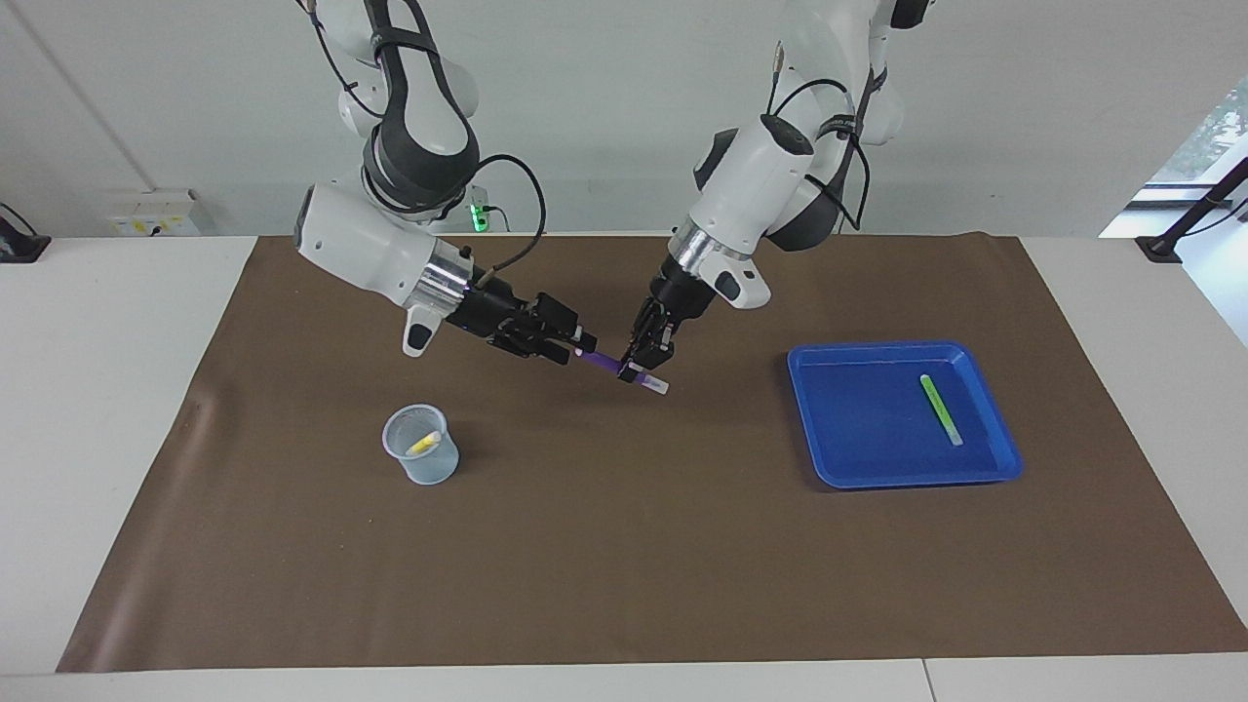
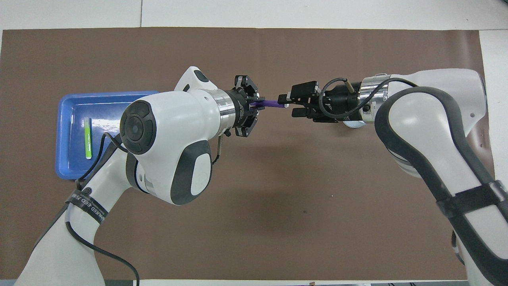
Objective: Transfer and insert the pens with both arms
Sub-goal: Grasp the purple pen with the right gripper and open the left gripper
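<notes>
My left gripper (image 1: 639, 369) (image 2: 256, 105) is shut on the purple pen (image 1: 604, 361) (image 2: 272, 103), holding it tilted over the middle of the mat. My right gripper (image 1: 575, 343) (image 2: 286, 105) faces it, open, one finger on each side of the pen's pale free end. The green pen (image 1: 940, 409) (image 2: 87, 132) lies in the blue tray (image 1: 868, 439) (image 2: 71, 159) toward the left arm's end of the table. The yellow pen (image 1: 423, 445) stands slanted in a clear cup (image 1: 419, 463) toward the right arm's end; in the overhead view my right arm hides it.
A brown mat (image 1: 624, 565) (image 2: 254, 222) covers most of the white table. Only a sliver of the cup (image 2: 351, 124) shows under the right wrist from overhead. Both arms' forearms slant down over the half of the mat nearer the robots.
</notes>
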Available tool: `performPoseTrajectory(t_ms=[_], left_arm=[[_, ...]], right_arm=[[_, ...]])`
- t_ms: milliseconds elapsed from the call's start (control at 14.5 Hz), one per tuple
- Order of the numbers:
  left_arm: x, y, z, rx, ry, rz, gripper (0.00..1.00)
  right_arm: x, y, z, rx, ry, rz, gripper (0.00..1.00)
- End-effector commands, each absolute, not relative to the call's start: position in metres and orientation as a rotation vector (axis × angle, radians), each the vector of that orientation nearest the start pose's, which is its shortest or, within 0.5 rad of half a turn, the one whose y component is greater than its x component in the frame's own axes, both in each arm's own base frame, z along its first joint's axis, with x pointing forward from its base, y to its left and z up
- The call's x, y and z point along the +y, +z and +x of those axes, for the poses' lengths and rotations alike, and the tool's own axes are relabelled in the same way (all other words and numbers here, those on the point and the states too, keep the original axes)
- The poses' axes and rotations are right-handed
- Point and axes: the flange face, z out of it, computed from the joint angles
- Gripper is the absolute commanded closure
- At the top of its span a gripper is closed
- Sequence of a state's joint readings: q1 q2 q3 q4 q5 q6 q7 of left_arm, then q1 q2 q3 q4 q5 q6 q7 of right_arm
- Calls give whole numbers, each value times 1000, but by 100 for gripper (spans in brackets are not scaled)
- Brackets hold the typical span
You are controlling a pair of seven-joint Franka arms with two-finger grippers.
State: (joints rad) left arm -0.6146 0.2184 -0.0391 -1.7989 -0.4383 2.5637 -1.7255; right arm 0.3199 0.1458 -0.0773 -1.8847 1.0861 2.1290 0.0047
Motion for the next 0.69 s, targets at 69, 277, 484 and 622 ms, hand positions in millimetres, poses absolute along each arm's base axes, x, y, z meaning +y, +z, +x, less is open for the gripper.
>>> performPoseTrajectory(t_ms=[69, 277, 484, 622], left_arm=[[-409, 489, 530, 1609, -159, 1877, 100], [-410, 488, 530, 1608, -159, 1878, 100], [-415, 488, 525, 1599, -163, 1886, 100], [-415, 488, 525, 1599, -163, 1886, 100]], right_arm=[[189, 462, 582, 375, 14, -2157, 39], [191, 463, 584, 407, -6, -2157, 41], [197, 461, 583, 402, -7, -2162, 42], [196, 462, 584, 406, -15, -2161, 50]])
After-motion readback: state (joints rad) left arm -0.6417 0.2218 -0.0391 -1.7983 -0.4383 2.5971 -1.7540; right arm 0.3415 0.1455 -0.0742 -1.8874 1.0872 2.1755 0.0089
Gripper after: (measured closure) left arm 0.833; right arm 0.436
